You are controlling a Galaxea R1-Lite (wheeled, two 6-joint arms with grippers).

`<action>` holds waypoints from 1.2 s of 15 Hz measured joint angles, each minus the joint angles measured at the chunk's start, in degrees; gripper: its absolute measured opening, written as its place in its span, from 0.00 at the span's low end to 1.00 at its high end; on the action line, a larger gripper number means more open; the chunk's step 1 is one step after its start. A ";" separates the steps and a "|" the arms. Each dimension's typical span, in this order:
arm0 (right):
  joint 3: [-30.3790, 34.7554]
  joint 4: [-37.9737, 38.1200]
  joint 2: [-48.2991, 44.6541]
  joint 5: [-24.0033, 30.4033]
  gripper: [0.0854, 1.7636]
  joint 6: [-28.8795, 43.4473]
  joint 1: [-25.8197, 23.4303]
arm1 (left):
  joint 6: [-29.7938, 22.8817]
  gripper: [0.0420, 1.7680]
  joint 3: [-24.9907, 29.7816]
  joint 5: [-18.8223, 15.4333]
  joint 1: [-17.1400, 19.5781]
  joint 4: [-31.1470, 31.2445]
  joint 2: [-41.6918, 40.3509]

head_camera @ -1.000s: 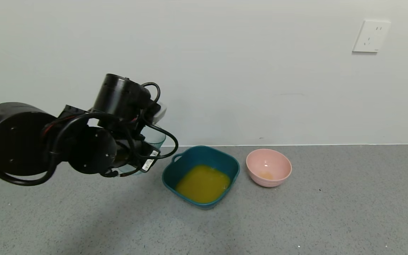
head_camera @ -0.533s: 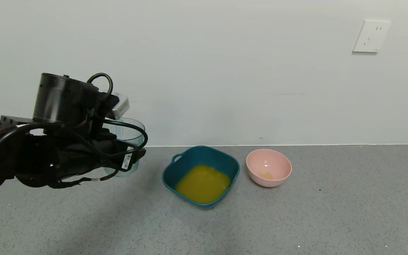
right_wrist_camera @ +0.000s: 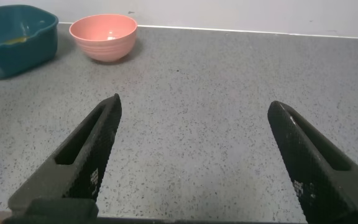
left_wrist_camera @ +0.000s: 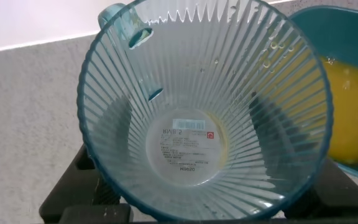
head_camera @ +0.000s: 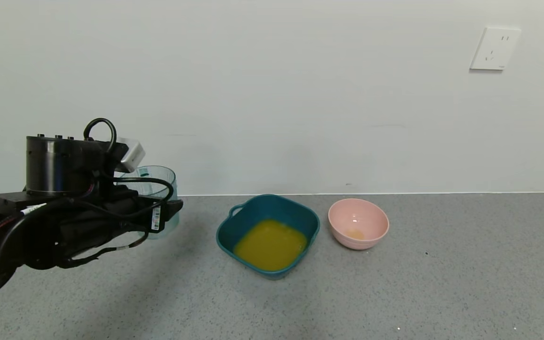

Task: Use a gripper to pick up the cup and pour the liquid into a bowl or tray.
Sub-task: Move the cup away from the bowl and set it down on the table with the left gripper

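Note:
My left gripper (head_camera: 165,210) is shut on the cup (head_camera: 157,180), a ribbed translucent blue-green tumbler. It holds the cup upright, a little above the counter and to the left of the dark teal basin (head_camera: 227,236). In the left wrist view the cup (left_wrist_camera: 204,124) looks empty, with only its base label showing, and my dark fingers (left_wrist_camera: 67,186) press on both sides. The orange-yellow liquid (head_camera: 269,245) lies in the basin and also shows in the left wrist view (left_wrist_camera: 353,106). My right gripper (right_wrist_camera: 194,109) is open and empty over bare counter, out of the head view.
A pink round bowl (head_camera: 358,224) with a small orange smear stands just right of the basin; it also shows in the right wrist view (right_wrist_camera: 103,37). The white wall runs close behind. A wall socket (head_camera: 495,48) is at the upper right.
My left arm has moved left and down, away from the basin, carrying the cup. The cup has turned from tilted back to upright.

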 joint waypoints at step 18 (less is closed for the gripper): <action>0.05 0.02 0.00 0.02 0.97 -0.02 0.00 | -3.82 0.74 -2.22 -8.22 9.11 -9.91 18.33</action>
